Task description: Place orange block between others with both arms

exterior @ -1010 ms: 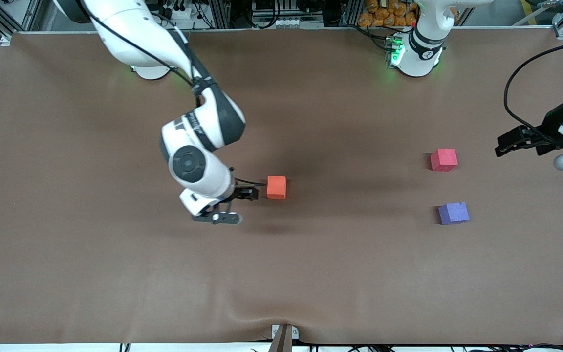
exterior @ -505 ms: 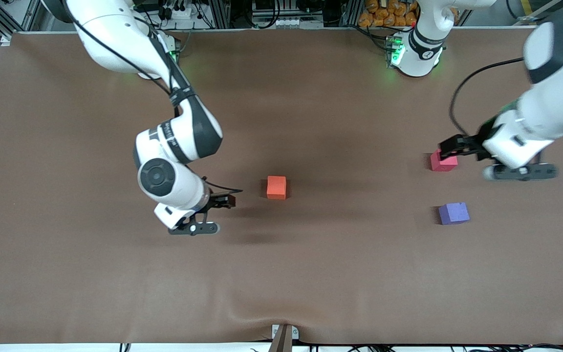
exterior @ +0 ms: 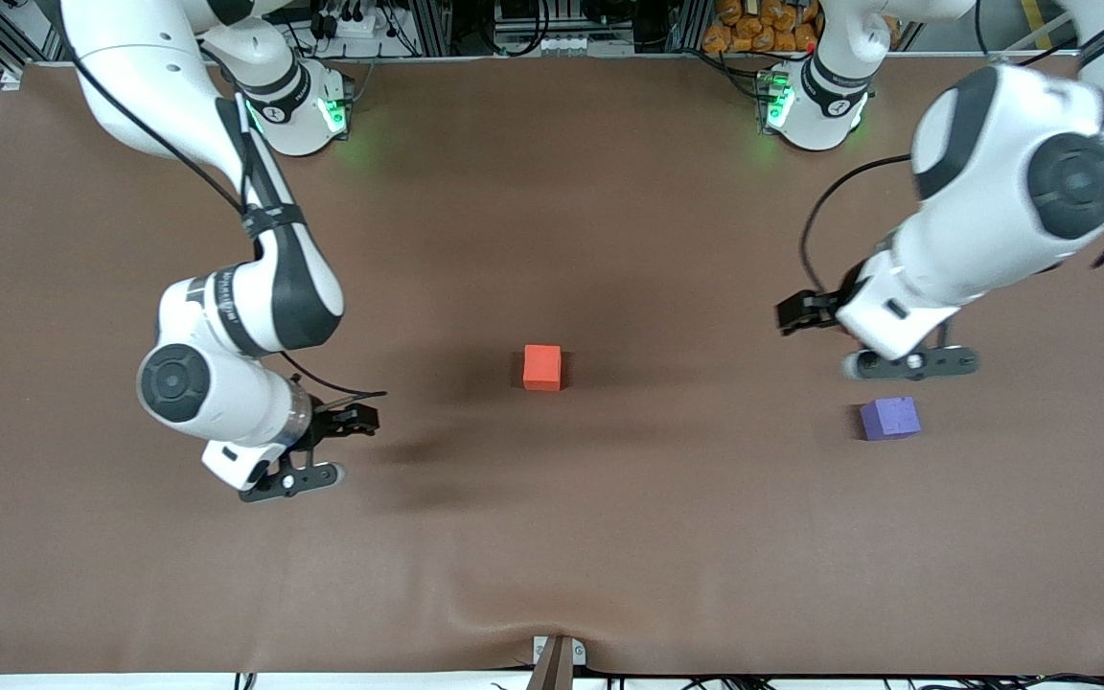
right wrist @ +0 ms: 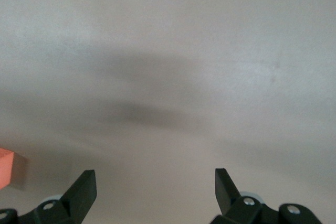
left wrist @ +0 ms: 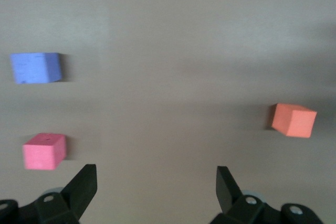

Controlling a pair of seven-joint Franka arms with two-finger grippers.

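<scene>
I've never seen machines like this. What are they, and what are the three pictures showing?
Those are two robot arms at a brown table. One picture looks down from high up; the other two come from little cameras on each arm's wrist. Each arm ends in a gripper with two black fingers. On the table sit three foam cubes: orange in the middle, blue-purple and pink toward the left arm's end. The left gripper hangs over the pink cube, hiding it from above. The right gripper is at its own end. Both are open and hold nothing.
</scene>
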